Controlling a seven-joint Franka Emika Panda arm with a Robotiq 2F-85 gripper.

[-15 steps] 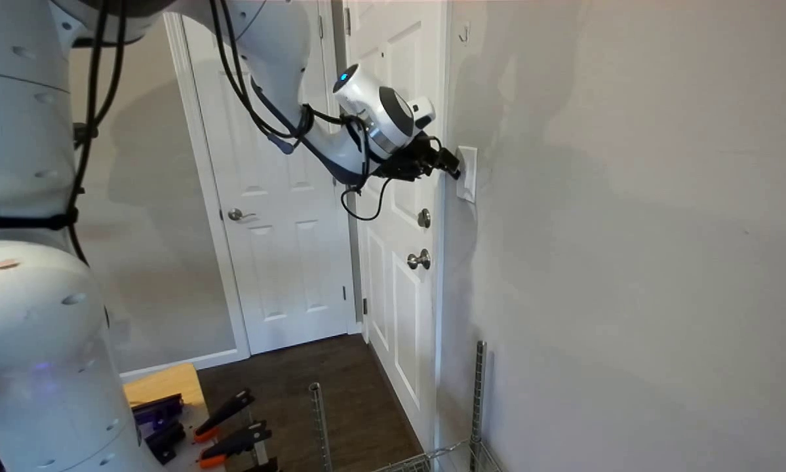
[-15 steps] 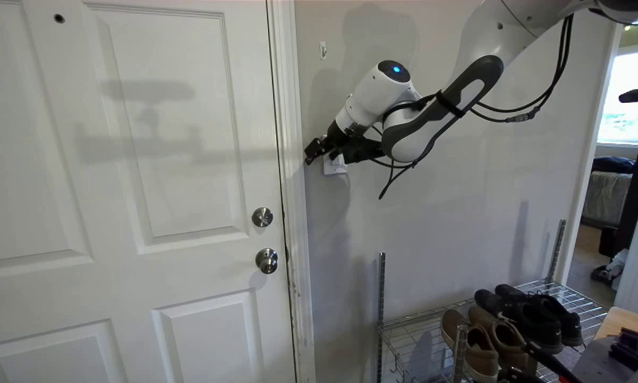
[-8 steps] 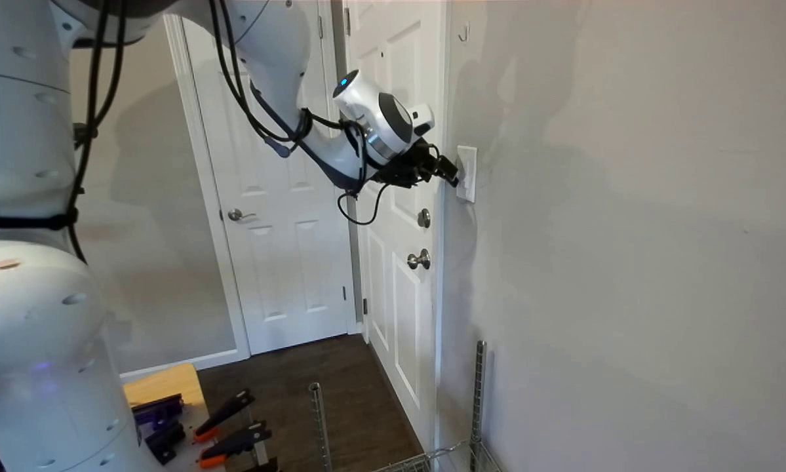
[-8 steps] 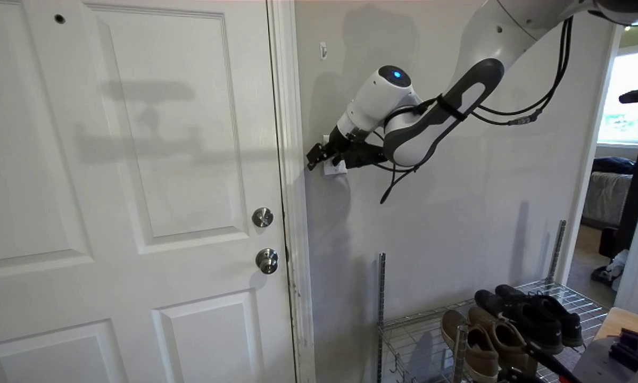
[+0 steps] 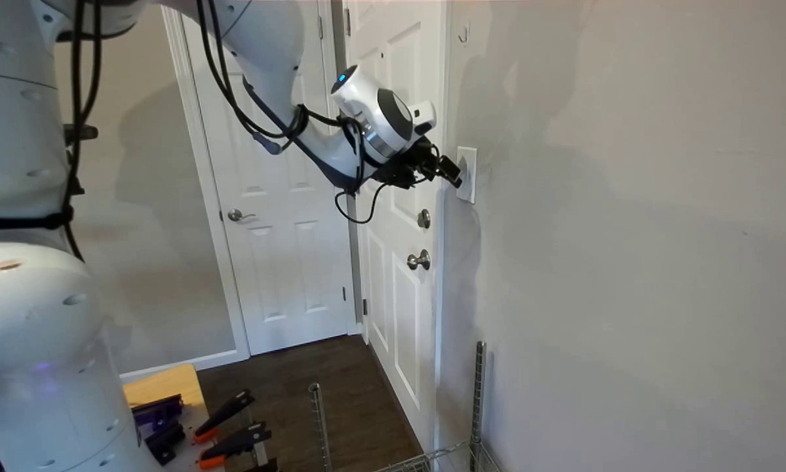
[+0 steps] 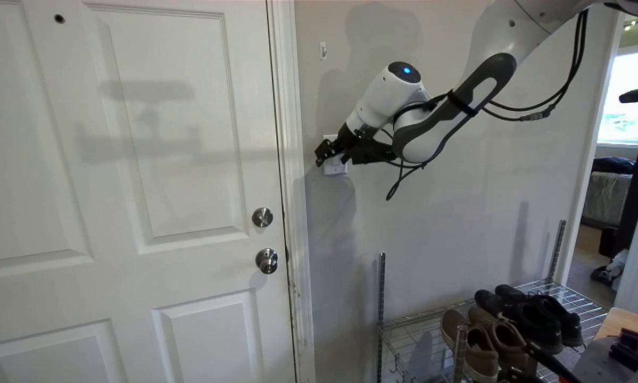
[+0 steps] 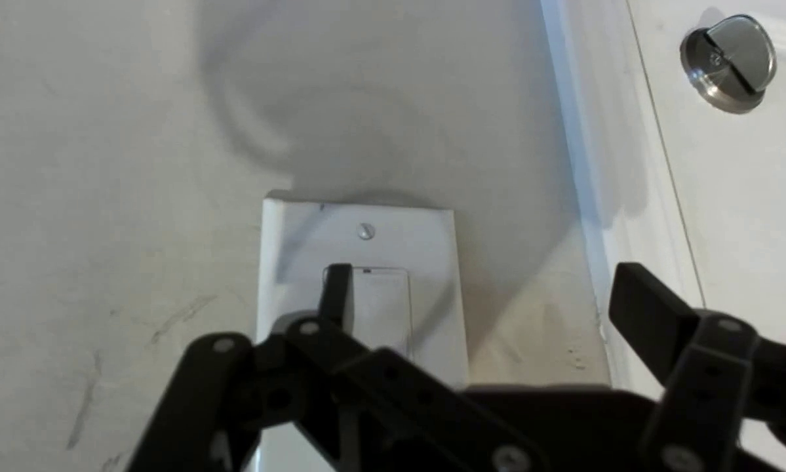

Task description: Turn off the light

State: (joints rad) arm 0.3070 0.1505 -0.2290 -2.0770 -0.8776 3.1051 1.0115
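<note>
At nine o'clock in an exterior view, we see a white panelled door (image 6: 183,138), with a round deadbolt (image 6: 262,217) toward eight and the door knob (image 6: 266,260) toward seven. Next, just off centre toward one, the light switch (image 6: 335,168), white and upright on the wall (image 6: 441,223), is partly hidden by the claw (image 7: 486,295). In the wrist view we find the claw released, its fingers (image 7: 651,321) spread wide: the nine-o'clock one crosses in front of the rocker (image 7: 383,308), though we cannot tell whether it touches, and the three-o'clock one stands before the door frame (image 7: 622,164). Further right in that exterior view, the arm (image 6: 385,94) extends from two o'clock, with brown shoes (image 6: 489,322) and black shoes (image 6: 529,318) on a wire rack (image 6: 425,315) at four.
</note>
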